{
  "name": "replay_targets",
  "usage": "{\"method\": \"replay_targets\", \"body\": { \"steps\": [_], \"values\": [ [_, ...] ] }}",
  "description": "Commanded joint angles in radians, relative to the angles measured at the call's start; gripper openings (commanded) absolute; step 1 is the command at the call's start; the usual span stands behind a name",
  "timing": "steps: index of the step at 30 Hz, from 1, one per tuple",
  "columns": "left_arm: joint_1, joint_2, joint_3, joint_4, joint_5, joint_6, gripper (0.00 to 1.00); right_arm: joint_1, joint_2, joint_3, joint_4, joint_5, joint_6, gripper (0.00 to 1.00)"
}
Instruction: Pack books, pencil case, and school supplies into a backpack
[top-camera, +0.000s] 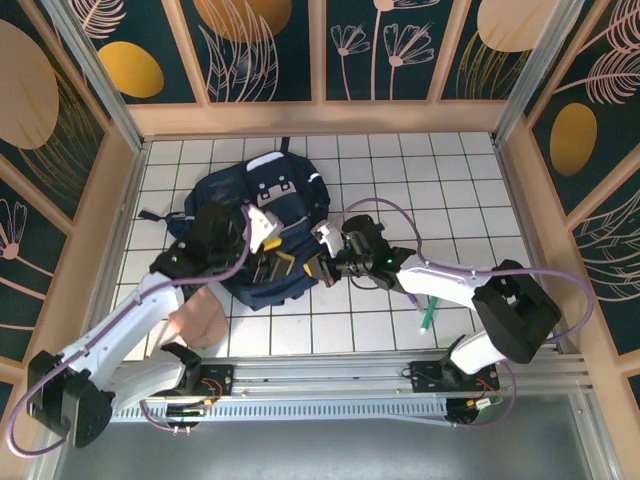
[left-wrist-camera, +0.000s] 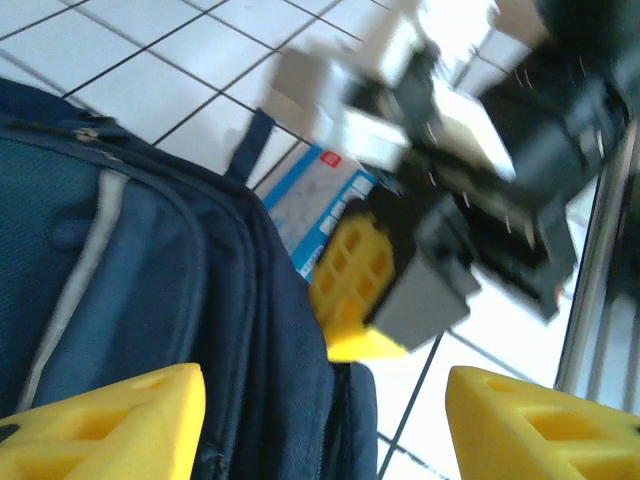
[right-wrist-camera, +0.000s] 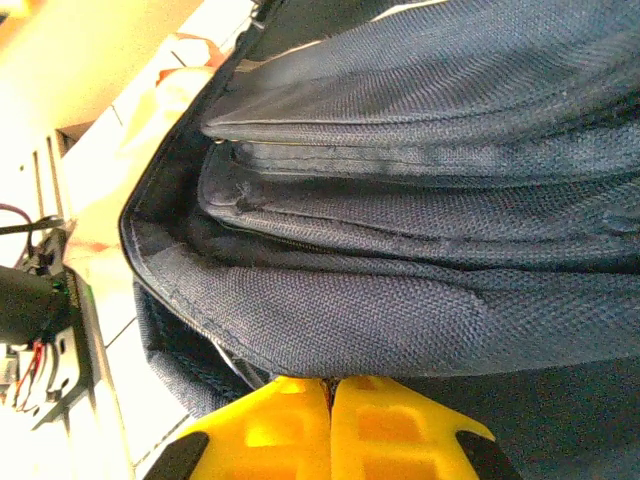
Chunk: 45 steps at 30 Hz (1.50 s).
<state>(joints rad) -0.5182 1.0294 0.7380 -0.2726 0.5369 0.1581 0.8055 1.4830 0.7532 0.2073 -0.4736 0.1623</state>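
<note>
The dark navy backpack (top-camera: 255, 225) lies mid-floor with its mouth toward the arms. My left gripper (top-camera: 268, 262) hangs open just above the backpack's near edge (left-wrist-camera: 180, 290), its yellow fingers (left-wrist-camera: 110, 420) wide apart with nothing between them. My right gripper (top-camera: 322, 268) is shut, its fingertips pinching the backpack's fabric rim (right-wrist-camera: 330, 330). In the left wrist view the right gripper (left-wrist-camera: 350, 290) shows at that same edge. A flat blue-and-white cover (left-wrist-camera: 310, 200), like a book's, peeks out beside the backpack. One green pen (top-camera: 428, 314) lies on the tiles under the right arm.
A peach-coloured soft item (top-camera: 203, 318) lies on the floor under the left arm; I cannot tell whether it is the pencil case. Wooden walls (top-camera: 120, 200) close in the white tiled floor. The metal rail (top-camera: 330, 380) carrying the arm bases runs along the near edge.
</note>
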Motion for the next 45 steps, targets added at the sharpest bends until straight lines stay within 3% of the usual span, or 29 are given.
{"method": "replay_targets", "body": {
  "steps": [1, 5, 9, 12, 17, 21, 23, 24, 25, 26, 27, 32, 36, 41, 45],
  "values": [
    [-0.030, 0.029, -0.072, 0.150, -0.079, 0.221, 0.63, -0.011, -0.014, -0.002, 0.078, -0.079, -0.012, 0.00],
    [-0.112, 0.127, -0.034, 0.045, -0.216, 0.359, 0.62, -0.019, -0.016, -0.003, 0.079, -0.098, -0.003, 0.00],
    [-0.123, 0.185, -0.048, 0.076, -0.302, 0.376, 0.53, -0.023, -0.007, 0.004, 0.082, -0.120, 0.005, 0.00],
    [-0.124, 0.185, -0.083, 0.113, -0.277, 0.417, 0.50, -0.035, -0.011, -0.004, 0.088, -0.106, 0.018, 0.00],
    [-0.123, 0.218, -0.102, 0.118, -0.203, 0.472, 0.58, -0.050, -0.029, -0.030, 0.133, -0.120, 0.061, 0.00],
    [-0.123, 0.257, -0.098, 0.133, -0.240, 0.468, 0.56, -0.050, -0.026, -0.023, 0.130, -0.135, 0.064, 0.00],
    [-0.123, 0.264, -0.098, 0.139, -0.268, 0.468, 0.49, -0.050, -0.027, -0.021, 0.127, -0.138, 0.065, 0.00],
    [-0.123, 0.266, -0.093, 0.131, -0.277, 0.480, 0.38, -0.051, -0.029, -0.020, 0.126, -0.135, 0.064, 0.00],
    [-0.123, 0.268, -0.084, 0.114, -0.282, 0.503, 0.21, -0.051, -0.030, -0.020, 0.120, -0.125, 0.061, 0.00],
    [-0.124, 0.268, -0.078, 0.102, -0.291, 0.519, 0.04, -0.050, -0.033, -0.019, 0.107, -0.109, 0.051, 0.00],
    [-0.123, 0.265, -0.069, 0.089, -0.297, 0.532, 0.00, -0.051, -0.032, -0.016, 0.085, -0.088, 0.034, 0.00],
    [-0.123, 0.201, -0.088, 0.060, -0.245, 0.656, 0.00, -0.051, -0.030, -0.011, -0.065, 0.208, -0.072, 0.00],
    [-0.123, 0.175, -0.098, 0.014, -0.226, 0.780, 0.00, -0.087, -0.026, -0.016, -0.104, 0.429, -0.046, 0.00],
    [-0.123, 0.160, -0.108, -0.041, -0.181, 0.941, 0.00, -0.148, 0.025, 0.003, -0.062, 0.428, -0.026, 0.00],
    [-0.122, 0.146, -0.117, -0.036, -0.219, 1.016, 0.00, -0.185, 0.085, 0.038, -0.054, 0.438, -0.014, 0.00]
  ]
}}
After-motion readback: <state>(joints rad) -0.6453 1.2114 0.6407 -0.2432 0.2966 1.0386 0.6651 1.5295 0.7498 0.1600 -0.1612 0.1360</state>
